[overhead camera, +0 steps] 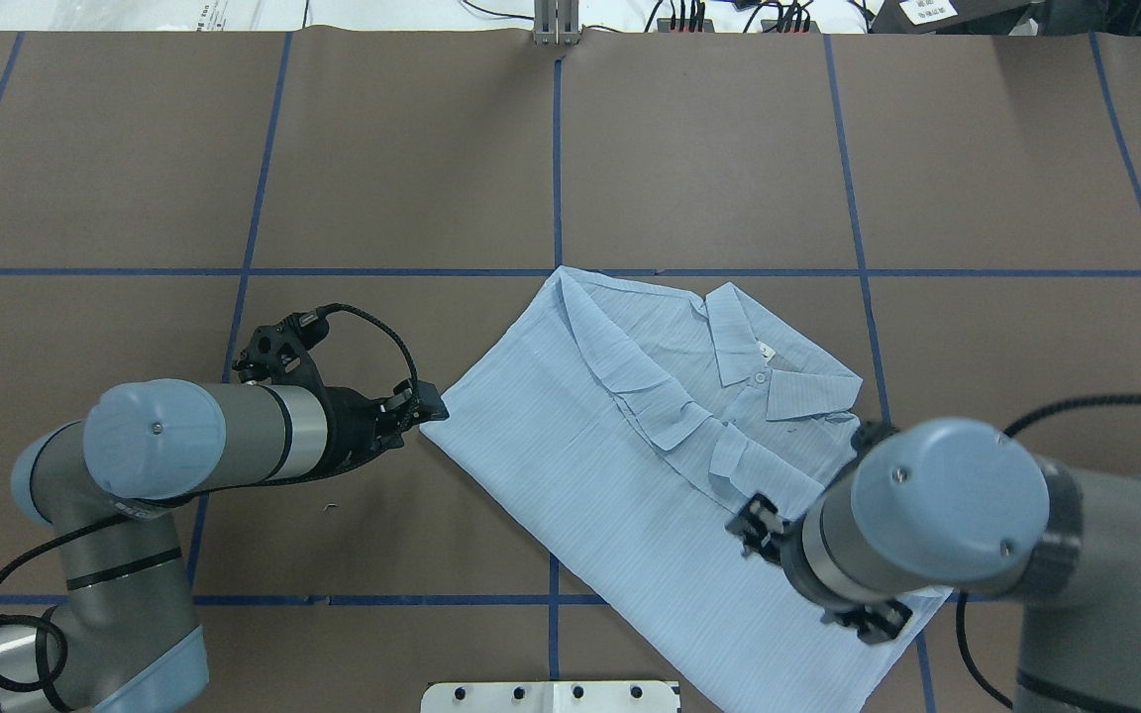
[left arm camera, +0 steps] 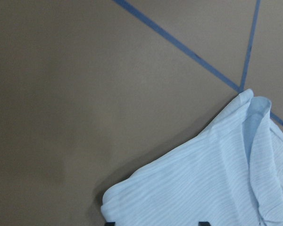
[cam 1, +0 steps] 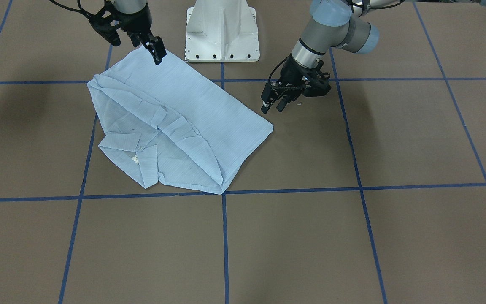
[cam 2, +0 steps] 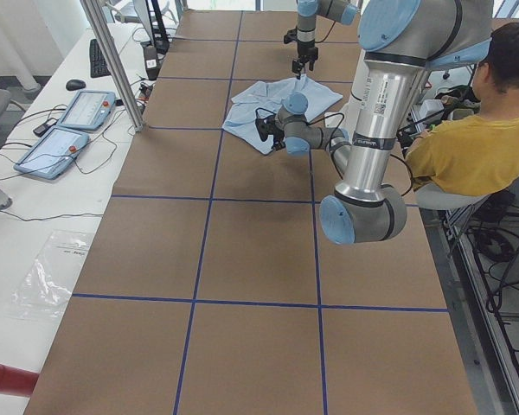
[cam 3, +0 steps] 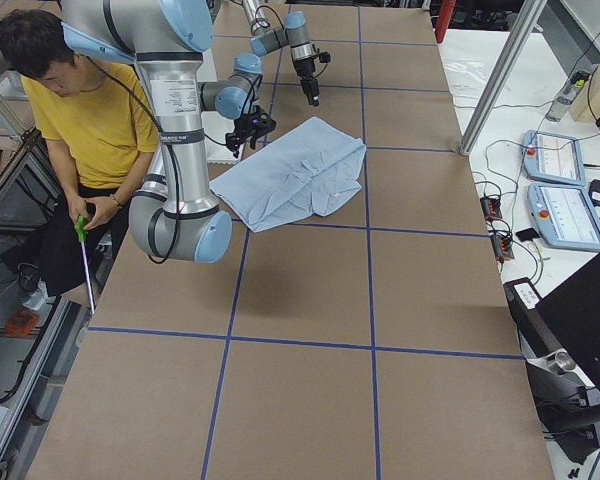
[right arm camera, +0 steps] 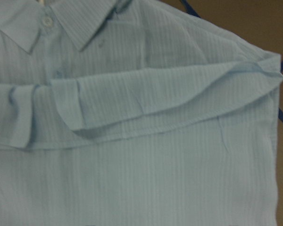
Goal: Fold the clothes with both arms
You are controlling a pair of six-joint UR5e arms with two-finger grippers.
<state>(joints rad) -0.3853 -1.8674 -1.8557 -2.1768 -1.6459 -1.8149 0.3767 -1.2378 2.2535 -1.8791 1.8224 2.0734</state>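
Currently the light blue shirt (cam 1: 192, 105) lies folded on the bench (cam 1: 352, 236), collar showing. The right gripper (cam 1: 148, 51) is over the shirt's corner nearest the white pedestal (cam 1: 222, 33), jaws apart, empty. The left gripper (cam 1: 273, 107) hangs just beside another corner, likewise spread and empty.

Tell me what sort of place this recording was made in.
Most likely a robotics lab set up for data collection. The table is covered in brown sheeting gridded with blue tape, two teach pendants lie on a side bench, and an operator sits beside the robot.
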